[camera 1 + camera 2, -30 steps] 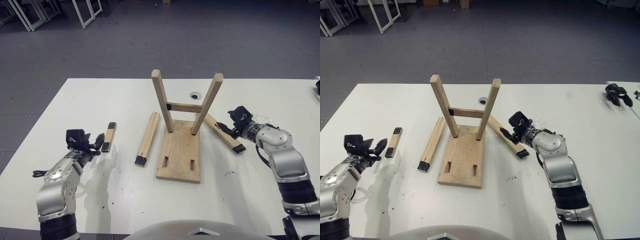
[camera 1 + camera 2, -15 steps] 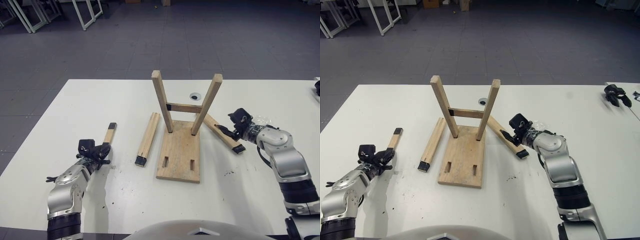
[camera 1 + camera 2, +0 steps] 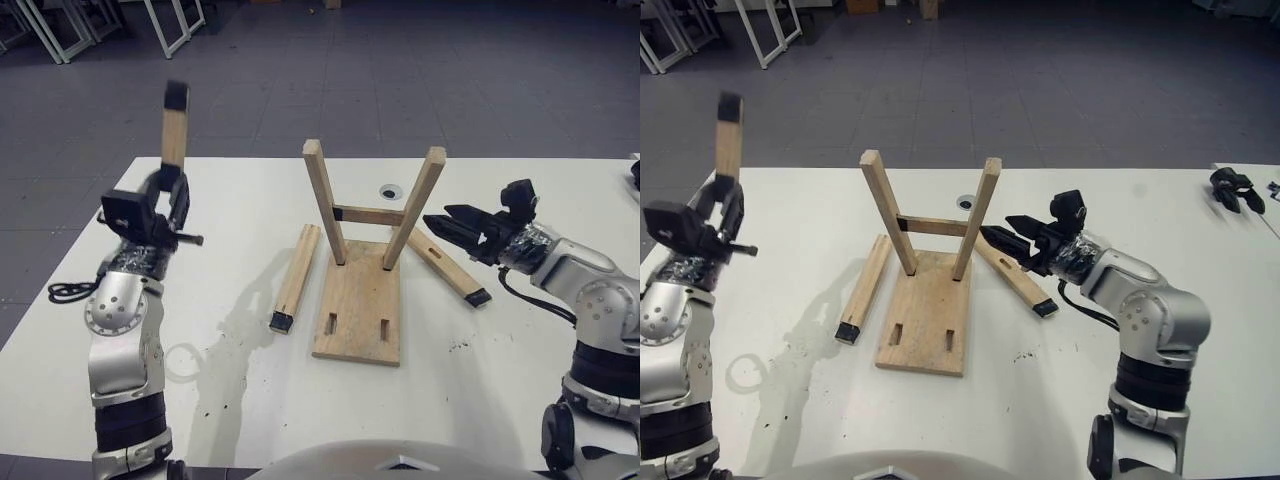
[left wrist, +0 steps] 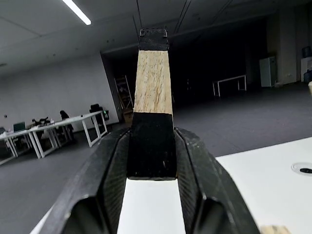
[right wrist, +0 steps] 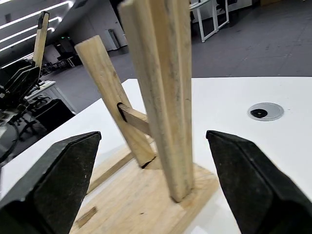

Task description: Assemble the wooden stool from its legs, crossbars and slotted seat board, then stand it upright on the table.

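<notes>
STOOL HALF BUILT: The board is seen lying flat at the middle of the table. The left standing leg and the right standing leg are planted in the slots at its far end. They are splayed outward toward their tops and tied together by the fitted crossbar. The near slots are shown open, with nothing set in them.

The third leg is laid on the table just beside the board's left edge, its black cap toward the near side. The fourth leg is laid at a slant to the right of the board, partly hidden behind the right standing leg.

The loose crossbar is held upright and well clear of the table at the left, clamped by its lower black end in the left claw. The right claw is spread wide and carries nothing. It is poised above the fourth leg with its tips pointed at the right standing leg, near it; no contact can be made out.

The job is judged to be about half done. One pair of legs is seated and braced. The two lying legs are yet to be set in the near slots and joined by the loose crossbar. Only then can the stool be turned over onto its feet.
</notes>
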